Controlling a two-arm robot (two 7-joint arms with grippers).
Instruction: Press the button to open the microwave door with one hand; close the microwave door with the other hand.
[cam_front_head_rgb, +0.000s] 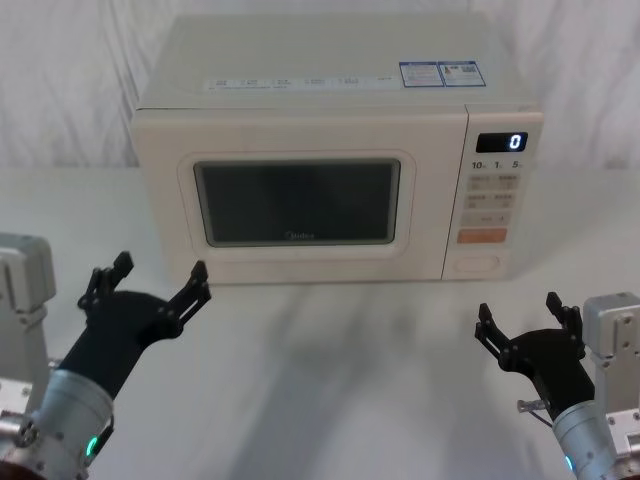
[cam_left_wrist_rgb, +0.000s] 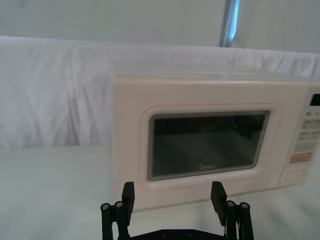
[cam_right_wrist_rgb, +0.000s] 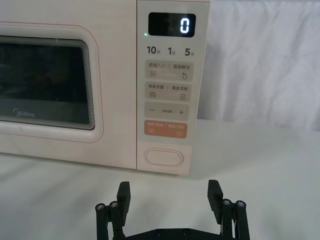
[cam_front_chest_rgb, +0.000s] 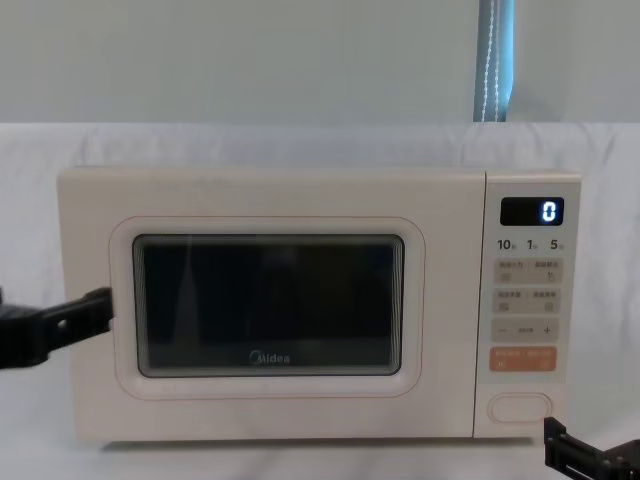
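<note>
1. Black and spread wide, my left gripper (cam_front_head_rgb: 160, 272) sits at the lower left of the head view, holding nothing, its tips just short of the microwave's (cam_front_head_rgb: 330, 100) lower left corner. In the left wrist view the same fingers (cam_left_wrist_rgb: 129, 192) frame the bottom edge, with the cabinet standing ahead of them.

2. The microwave door (cam_front_head_rgb: 297, 205) fills the centre of the head view: a cream panel with a dark window, lying flush with the cabinet, so I judge it not yet opened. The whole oven rests on the white cloth-covered table (cam_front_head_rgb: 340, 380).

3. To the right of the door, the control panel runs top to bottom: the lit display (cam_right_wrist_rgb: 171, 24) reading 0, small cream keys, the orange key (cam_right_wrist_rgb: 165, 129), and lowest of all the button (cam_right_wrist_rgb: 163, 157), a blank cream pill whose long axis lies side to side.

4. My right gripper (cam_front_head_rgb: 529, 322) is at the lower right of the head view, fingers parted with nothing between them. The button (cam_front_head_rgb: 477, 264) lies up and slightly left of it in that view, apart from the tips. In the right wrist view it sits directly above the gap between my fingers (cam_right_wrist_rgb: 215, 192), so this arm is clearly the nearer one; I judge a straight forward reach would meet it, leaving the left arm for closing the door.
</note>
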